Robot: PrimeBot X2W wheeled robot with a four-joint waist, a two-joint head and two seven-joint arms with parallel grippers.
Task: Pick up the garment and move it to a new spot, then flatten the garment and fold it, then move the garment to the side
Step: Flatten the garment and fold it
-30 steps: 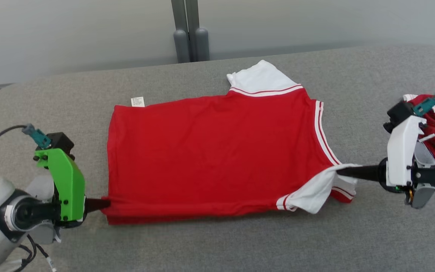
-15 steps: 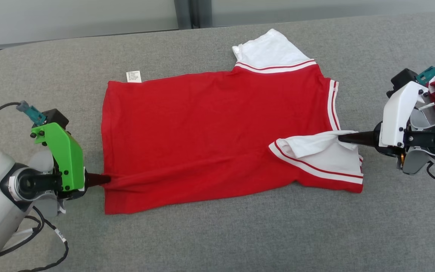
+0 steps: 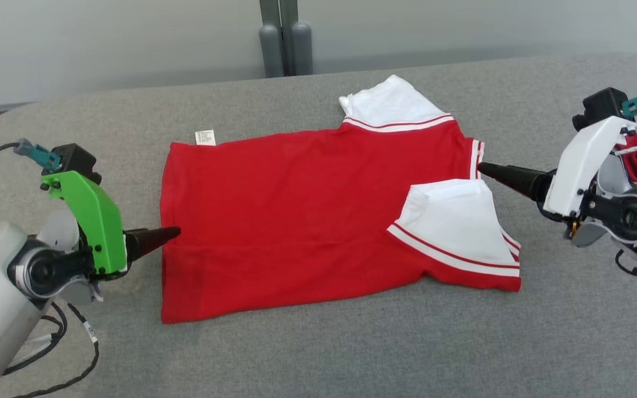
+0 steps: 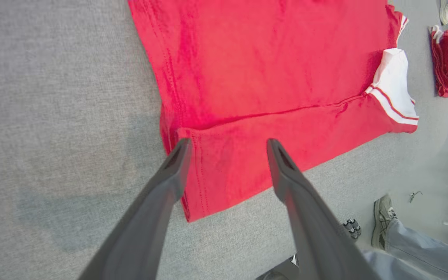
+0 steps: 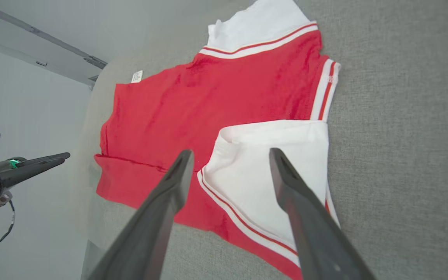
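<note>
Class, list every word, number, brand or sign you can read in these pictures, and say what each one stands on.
White care label sticking out from the far edge of the red shirt: it carries print, but too small and blurred to read.
Small white tag on the left arm's cable: too small to read.
No other lettering can be read.

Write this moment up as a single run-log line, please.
garment: flat, near edge folded over | sleeve: on top | left gripper: open, at hem | right gripper: open, beside collar
</note>
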